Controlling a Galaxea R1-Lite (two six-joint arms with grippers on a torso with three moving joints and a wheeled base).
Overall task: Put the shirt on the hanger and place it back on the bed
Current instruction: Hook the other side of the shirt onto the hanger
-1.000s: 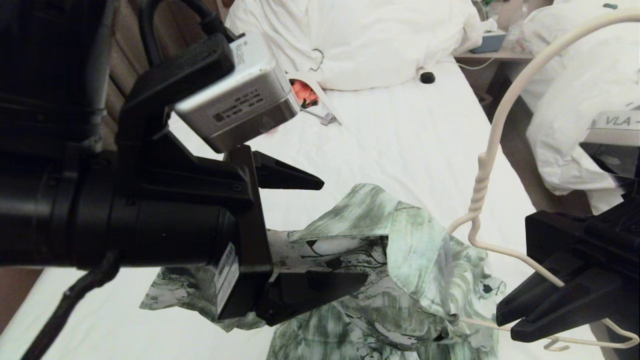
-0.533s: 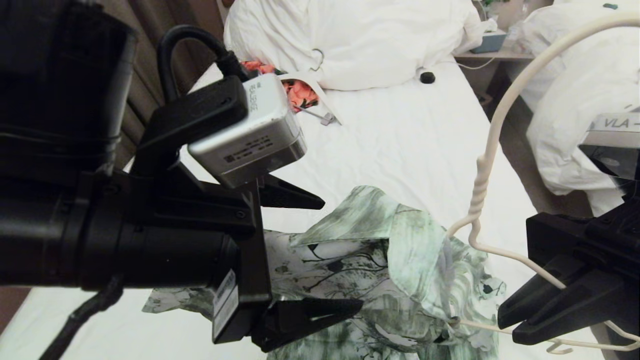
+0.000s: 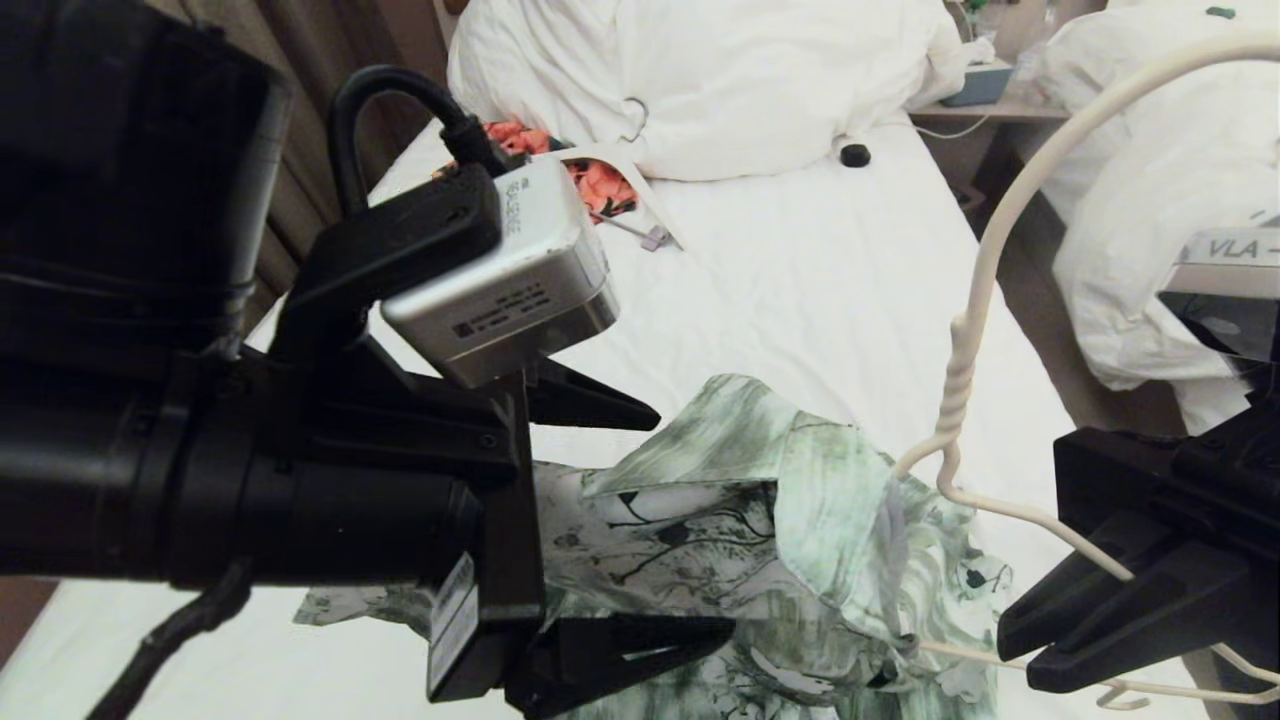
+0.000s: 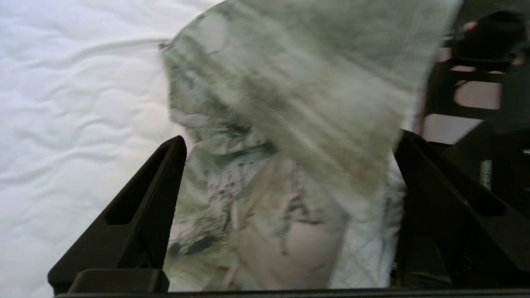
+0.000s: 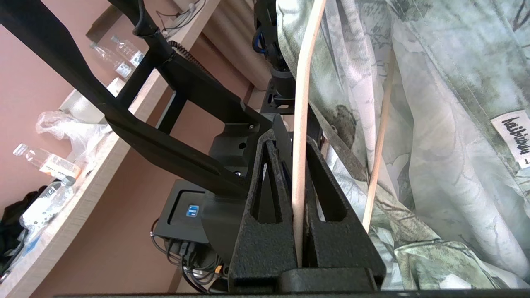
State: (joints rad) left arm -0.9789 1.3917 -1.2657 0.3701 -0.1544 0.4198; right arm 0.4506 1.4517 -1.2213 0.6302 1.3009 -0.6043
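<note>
Right wrist view alone: shirt (image 5: 434, 124) label, perhaps "haibinuy".

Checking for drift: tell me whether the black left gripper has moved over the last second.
Yes. In the head view the black left gripper has sunk lower, away from the big white pillow.

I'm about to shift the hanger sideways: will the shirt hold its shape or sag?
Probably sag: the shirt hangs in soft folds off the hanger, so it looks floppy and light. It may slide, since the thin wire gives little to catch on.
</note>
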